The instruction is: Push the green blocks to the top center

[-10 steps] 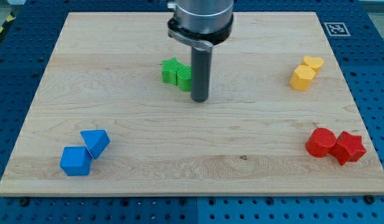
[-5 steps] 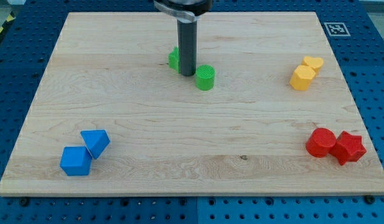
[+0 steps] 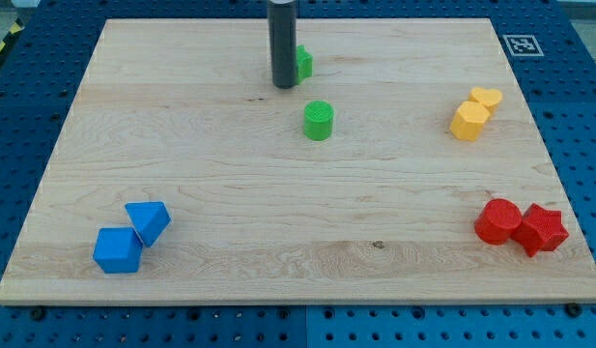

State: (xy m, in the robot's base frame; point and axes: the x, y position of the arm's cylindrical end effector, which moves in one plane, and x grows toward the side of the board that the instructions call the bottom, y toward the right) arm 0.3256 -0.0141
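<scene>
My tip (image 3: 284, 85): bare rod, no claw, touching one green block (image 3: 303, 63) near the board's top edge, centre | green cylinder (image 3: 319, 121) lies apart below, likely needing its own push.

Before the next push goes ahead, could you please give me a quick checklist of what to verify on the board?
1. My tip visible on the board: ok.
2. Green block near top centre, partly hidden behind the rod: ok.
3. Green cylinder at top centre: not ok, it sits below and right of my tip, apart from the other green block.
4. Tip touching the hidden green block: cannot tell.
5. Yellow blocks away from the green ones: ok.
</scene>
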